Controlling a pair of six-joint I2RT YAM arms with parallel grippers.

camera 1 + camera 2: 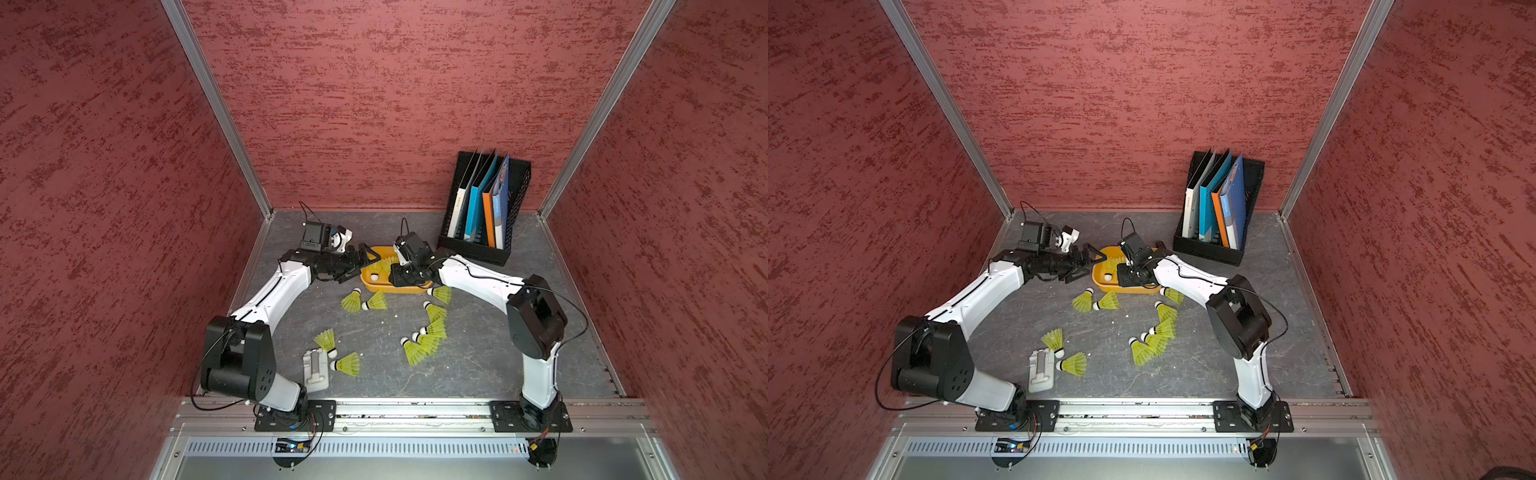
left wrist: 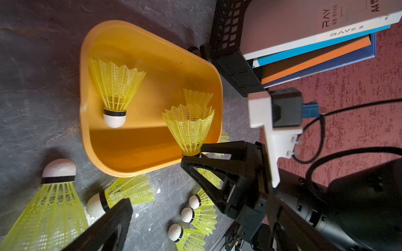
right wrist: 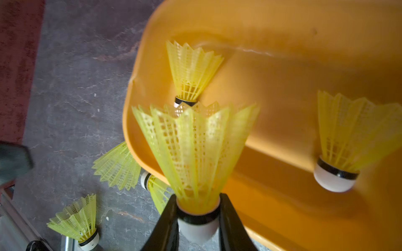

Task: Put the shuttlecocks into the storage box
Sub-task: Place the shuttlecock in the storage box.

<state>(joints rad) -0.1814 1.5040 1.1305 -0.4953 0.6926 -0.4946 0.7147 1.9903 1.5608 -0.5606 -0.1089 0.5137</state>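
Right hand (image 3: 198, 209) clamps a neon yellow-green plastic shuttlecock (image 3: 195, 152) over the shallow orange plastic tub (image 3: 282, 76). Left hand (image 1: 359, 268) gapes opposite; black mesh rack (image 1: 469, 249) behind

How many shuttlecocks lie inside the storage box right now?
2: the nearer shuttlecock, tip by the robot-side wall; the farther shuttlecock, behind the held shuttlecock in the right gripper. Arms may hide more.

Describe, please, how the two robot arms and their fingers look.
Both the left arm and the right arm have white shells between black joint housings, and a thin black cable runs along each. Each base plate is black. The fingers are black, tapering open frames. A white bracket with a blue plug sits at the wrist.
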